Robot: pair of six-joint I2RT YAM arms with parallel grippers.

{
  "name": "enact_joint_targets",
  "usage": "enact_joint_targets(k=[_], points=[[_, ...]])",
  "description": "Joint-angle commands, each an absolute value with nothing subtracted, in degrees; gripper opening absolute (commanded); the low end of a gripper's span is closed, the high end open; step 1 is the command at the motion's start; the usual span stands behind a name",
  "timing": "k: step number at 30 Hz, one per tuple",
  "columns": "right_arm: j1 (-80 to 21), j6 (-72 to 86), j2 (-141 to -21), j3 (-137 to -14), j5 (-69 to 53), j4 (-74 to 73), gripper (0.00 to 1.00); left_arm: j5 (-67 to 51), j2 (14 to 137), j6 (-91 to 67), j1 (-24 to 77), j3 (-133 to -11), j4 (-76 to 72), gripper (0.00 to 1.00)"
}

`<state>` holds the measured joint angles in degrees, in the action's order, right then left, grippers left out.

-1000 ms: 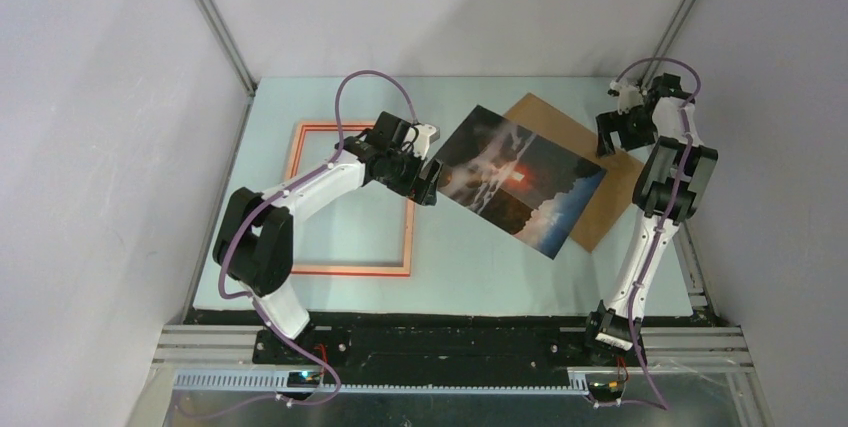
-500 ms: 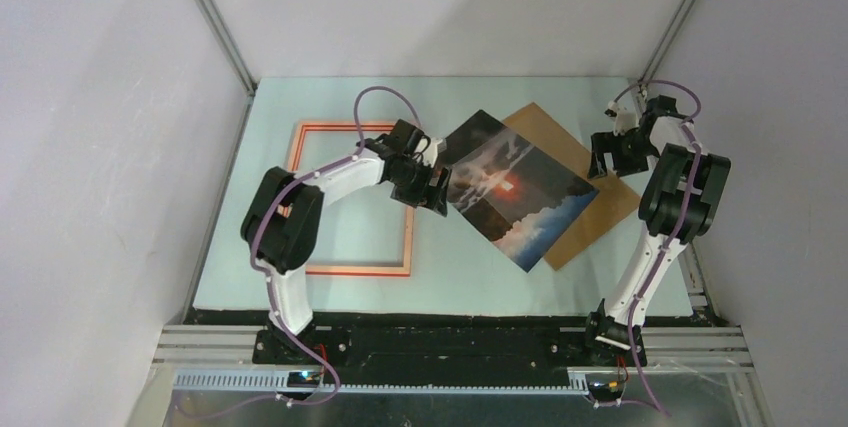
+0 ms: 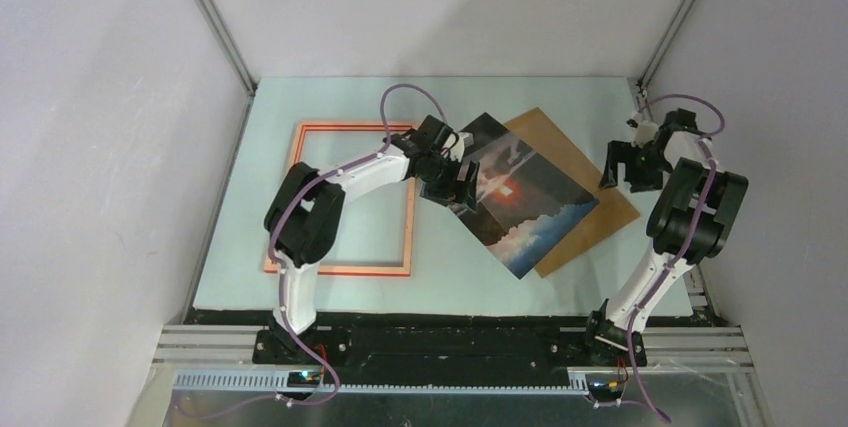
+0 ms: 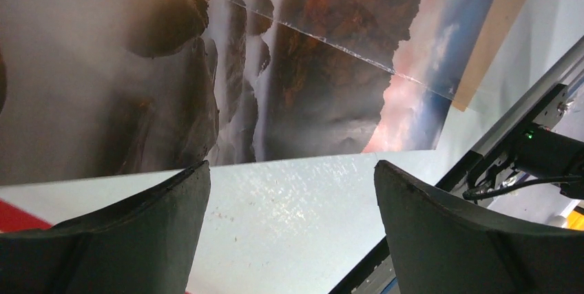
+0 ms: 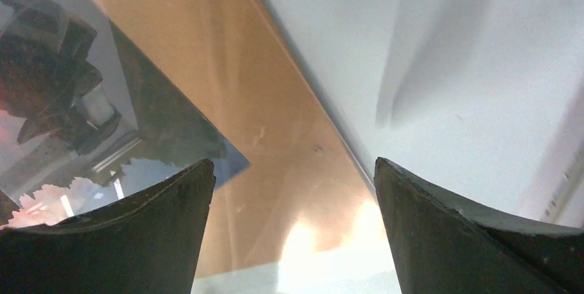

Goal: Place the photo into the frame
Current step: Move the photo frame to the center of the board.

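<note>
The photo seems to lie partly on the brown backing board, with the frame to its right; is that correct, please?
Not quite: the top external view shows the frame to the left of the photo. The photo does overlap the brown backing board.

Photo (image 3: 530, 197): dark rock, orange-red sun glow, white mist, blue sky corner, glossy sheen
Frame (image 3: 340, 270): thin red-orange border
Backing board (image 3: 600, 215): plain brown
Table (image 3: 450, 277): pale mint
Left arm (image 3: 370, 169), right arm (image 3: 645, 277): white links, black joints, purple cables
</note>
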<state>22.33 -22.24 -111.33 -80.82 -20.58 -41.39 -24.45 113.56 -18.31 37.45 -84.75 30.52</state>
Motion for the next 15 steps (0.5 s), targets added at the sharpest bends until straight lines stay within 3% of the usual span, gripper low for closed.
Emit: enact_joint_targets(k=[1,8,15], points=[[26.88,-21.80,-106.58,-78.71,-20.55,-40.97,0.89,-25.55,118.29,-20.49,38.63,-87.65,30.20,0.93],[29.06,-24.25,-104.05,-75.16,-22.84,-39.46,0.90,-25.12,121.74,-21.54,39.38,-90.84,30.22,0.93],[24.69,-24.58,-106.42,-78.34,-21.72,-37.18,0.95,-24.58,124.18,-22.58,41.48,-93.20,30.28,0.93]])
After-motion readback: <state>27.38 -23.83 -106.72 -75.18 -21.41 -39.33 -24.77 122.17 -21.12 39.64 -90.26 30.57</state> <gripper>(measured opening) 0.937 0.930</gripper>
